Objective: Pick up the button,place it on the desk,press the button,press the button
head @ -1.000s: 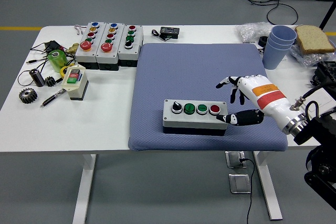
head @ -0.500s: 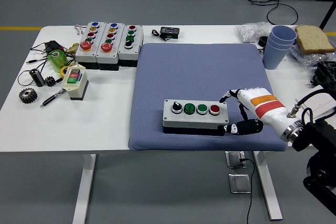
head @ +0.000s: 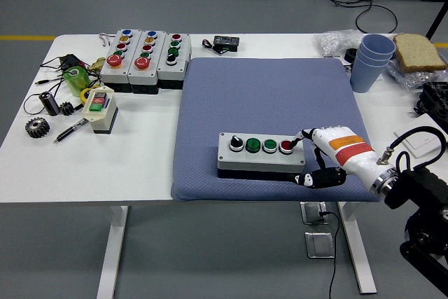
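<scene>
We see only one arm — the right one, coming in from the lower right corner of the head view, its black joints bunched low at the frame's edge and a cable looping over the wrist. The white forearm shell with its orange and red bands slants up and to the left. The right hand lies low, palm turned down. Its black-tipped fingers reach leftward, bent and curled downward — they grasp nothing. The thumb sticks out separately on the near side, well apart from the fingers, pointing left too.
</scene>
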### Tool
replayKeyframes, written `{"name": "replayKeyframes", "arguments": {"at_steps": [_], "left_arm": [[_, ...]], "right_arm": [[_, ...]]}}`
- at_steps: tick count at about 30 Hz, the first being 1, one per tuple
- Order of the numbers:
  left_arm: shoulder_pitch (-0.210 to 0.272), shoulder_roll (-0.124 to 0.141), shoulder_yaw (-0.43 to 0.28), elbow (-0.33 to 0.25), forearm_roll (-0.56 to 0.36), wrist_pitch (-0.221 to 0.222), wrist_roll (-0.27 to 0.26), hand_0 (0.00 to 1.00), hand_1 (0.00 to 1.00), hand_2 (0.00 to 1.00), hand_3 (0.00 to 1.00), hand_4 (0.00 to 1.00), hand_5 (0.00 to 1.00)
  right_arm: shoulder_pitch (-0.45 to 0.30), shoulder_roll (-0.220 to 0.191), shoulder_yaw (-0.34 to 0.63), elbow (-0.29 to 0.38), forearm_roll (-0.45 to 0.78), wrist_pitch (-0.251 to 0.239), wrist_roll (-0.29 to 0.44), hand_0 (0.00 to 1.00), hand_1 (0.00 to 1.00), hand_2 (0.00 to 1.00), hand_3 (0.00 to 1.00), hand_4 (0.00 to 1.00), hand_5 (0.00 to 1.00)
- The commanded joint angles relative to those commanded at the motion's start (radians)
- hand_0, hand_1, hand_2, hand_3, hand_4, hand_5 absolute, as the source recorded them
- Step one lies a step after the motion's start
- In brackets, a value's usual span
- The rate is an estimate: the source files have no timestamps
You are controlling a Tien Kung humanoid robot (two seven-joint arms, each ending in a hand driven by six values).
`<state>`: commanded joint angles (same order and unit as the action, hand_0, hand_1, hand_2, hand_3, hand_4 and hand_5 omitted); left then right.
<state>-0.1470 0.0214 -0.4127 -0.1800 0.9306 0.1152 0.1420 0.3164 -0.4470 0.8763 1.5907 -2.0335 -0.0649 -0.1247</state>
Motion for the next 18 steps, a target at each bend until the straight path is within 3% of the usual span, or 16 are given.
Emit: {"name": "replayKeyframes", "arguments": {"at_steps": [18], "left_arm": [[-0.007, 0.004, 0.006, 0.000, -0.012, 0.002, -0.003, 0.625, 0.661, 0.676, 0.590, 0.340, 0.646]], "right_arm": [[0.026, 0.017, -0.007, 0.002, -0.013, -0.006, -0.019, 0.124, 0.002, 0.166, 0.659, 0.910, 0.464]]}}
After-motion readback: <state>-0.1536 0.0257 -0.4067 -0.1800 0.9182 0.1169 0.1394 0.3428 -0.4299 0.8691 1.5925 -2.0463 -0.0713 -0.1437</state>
